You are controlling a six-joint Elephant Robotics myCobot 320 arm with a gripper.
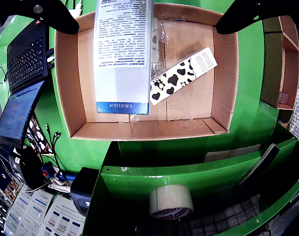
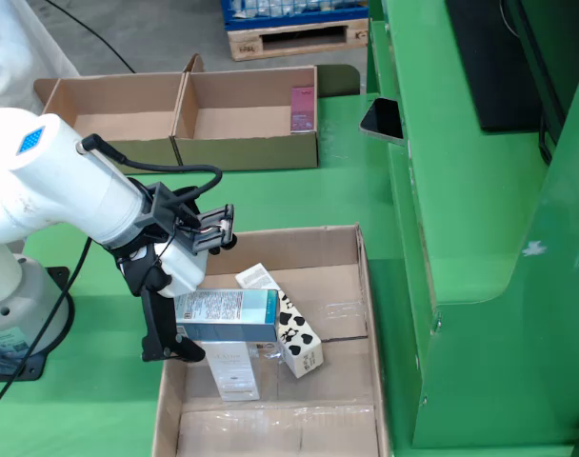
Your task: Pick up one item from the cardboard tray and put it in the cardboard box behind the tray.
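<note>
The gripper [image 2: 180, 328] is open above a blue-and-white box [image 2: 227, 316], which lies on other boxes in the cardboard tray [image 2: 361, 286]. In the wrist view that box [image 1: 123, 54] fills the upper middle, its blue end band towards the tray's near wall, black fingers [image 1: 48, 14] flanking it at the top corners. Beside it lies a cow-patterned carton [image 2: 294, 333], angled across the tray floor, partly under the blue-and-white box in the wrist view [image 1: 181, 76]. A pale flat box [image 2: 234, 371] rests below the gripper. Beyond the tray stands the cardboard box [image 2: 247, 143], a pink item [image 2: 302, 108] against its right wall.
</note>
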